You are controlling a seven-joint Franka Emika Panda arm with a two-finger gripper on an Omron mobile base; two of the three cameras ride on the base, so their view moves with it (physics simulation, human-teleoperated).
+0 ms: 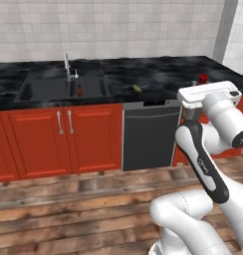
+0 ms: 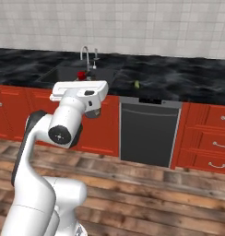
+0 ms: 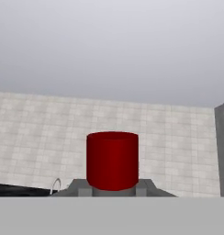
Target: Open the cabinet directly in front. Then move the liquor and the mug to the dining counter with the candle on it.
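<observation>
My jaws (image 3: 112,188) are clamped on a red cylinder (image 3: 112,160). I take it for the red cap of the liquor, though its body is hidden below my fingertips, so I cannot rule out the mug. I hold it upright in the air, well to the right of the sink (image 1: 49,89) and about level with the black marble surface (image 1: 158,74).

I judge the step in hand to be the carry to the dining counter. From here I cannot say whether this black surface is that counter, because I see no candle on it. A small red thing (image 1: 79,91) stands inside the sink and a small greenish thing (image 1: 137,88) lies on the surface just right of the sink.

To do this well:
- Keep my wrist level so the load stays upright and does not slip.
- Find the candle first, then choose bare marble clear of the sink, never over the basin.
- Come down slowly until the base touches.
- Only then part my jaws and lift straight up, so I do not tip it.
</observation>
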